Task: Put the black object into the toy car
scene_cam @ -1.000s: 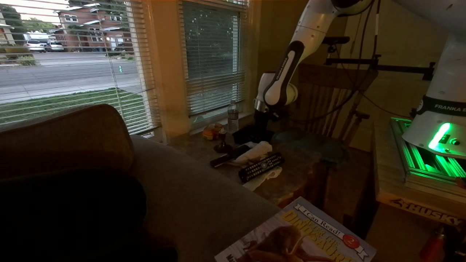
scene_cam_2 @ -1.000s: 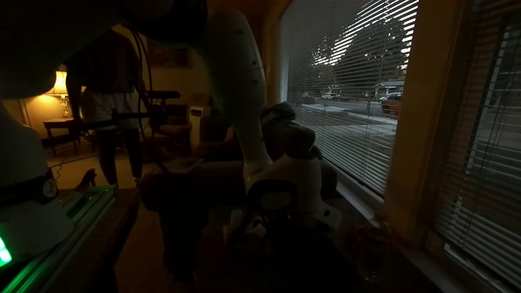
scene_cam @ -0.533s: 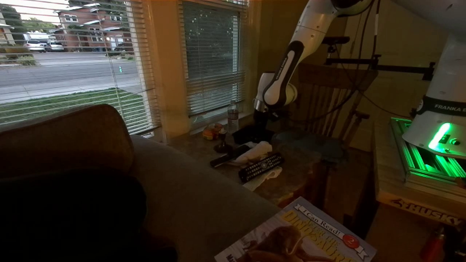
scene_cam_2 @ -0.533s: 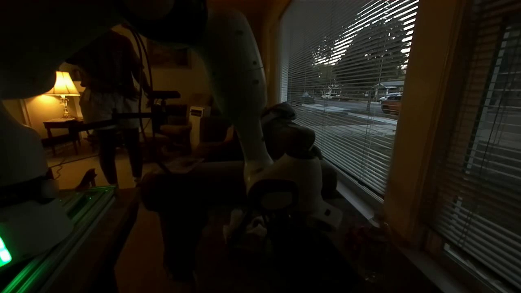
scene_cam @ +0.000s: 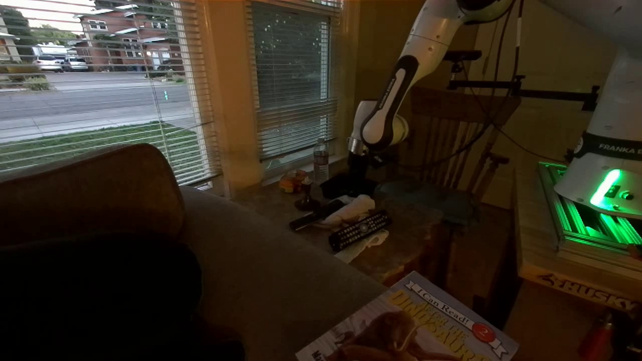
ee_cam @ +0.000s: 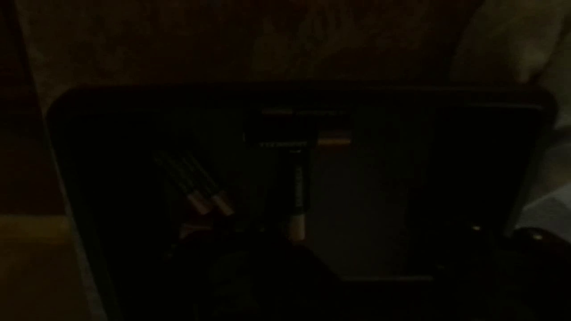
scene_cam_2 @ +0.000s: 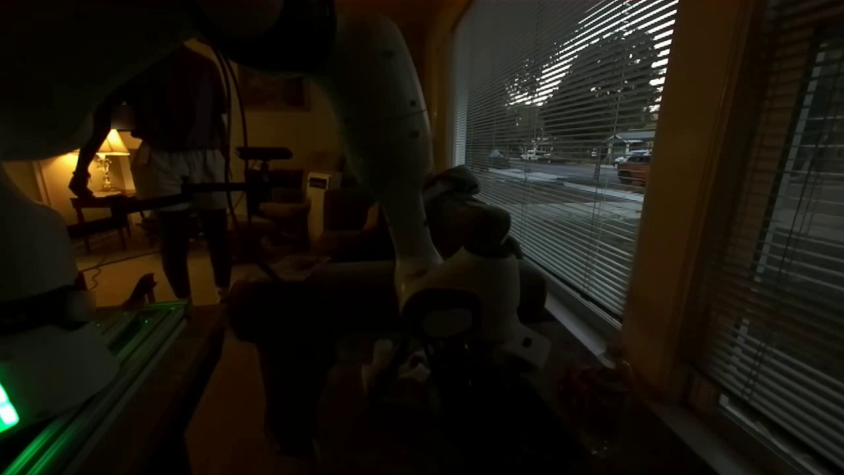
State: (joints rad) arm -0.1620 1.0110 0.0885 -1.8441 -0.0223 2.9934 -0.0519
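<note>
A black tray [scene_cam: 331,187] stands on the small table by the window; its dark rim [ee_cam: 312,88] also shows in the wrist view. Inside lie several black and copper batteries: two side by side at the far wall [ee_cam: 296,129], one pointing toward me [ee_cam: 298,191], and a slanted pair at the left [ee_cam: 196,185]. My gripper [scene_cam: 357,173] points down into the tray. In the wrist view the fingers [ee_cam: 386,256] look apart, with tray floor showing between them. The left finger is close to the single battery's copper end. The picture is very dark. No toy car shows.
Beside the tray are a water bottle [scene_cam: 321,161], an orange packet [scene_cam: 293,181], a dark stand [scene_cam: 307,197], a black-handled object [scene_cam: 316,214], a white cloth [scene_cam: 352,208] and a remote [scene_cam: 360,229]. A couch [scene_cam: 261,260] borders the table. A person [scene_cam_2: 184,152] stands behind.
My arm and gripper have shifted very slightly toward the window side over the tray. The person in the background has moved an arm. The objects on the table have not moved.
</note>
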